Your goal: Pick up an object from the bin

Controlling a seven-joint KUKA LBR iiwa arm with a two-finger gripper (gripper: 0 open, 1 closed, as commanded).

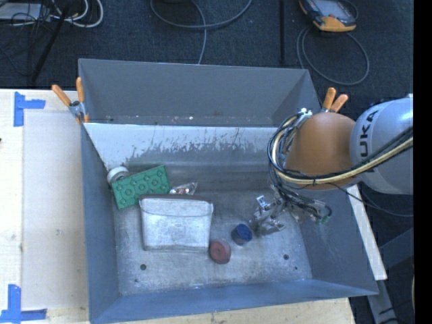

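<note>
Jaws beside blue cap (241,233) — mid-floor

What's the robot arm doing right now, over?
Gripper low in the grey metal bin, right side. Small blue round cap just beside it, not held. Dark red round disc close by; nothing on top of the cap.

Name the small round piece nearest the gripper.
The blue one, right beside the gripper; the reddish-brown disc lies farther left, and the white one is far off by the green plate.
</note>
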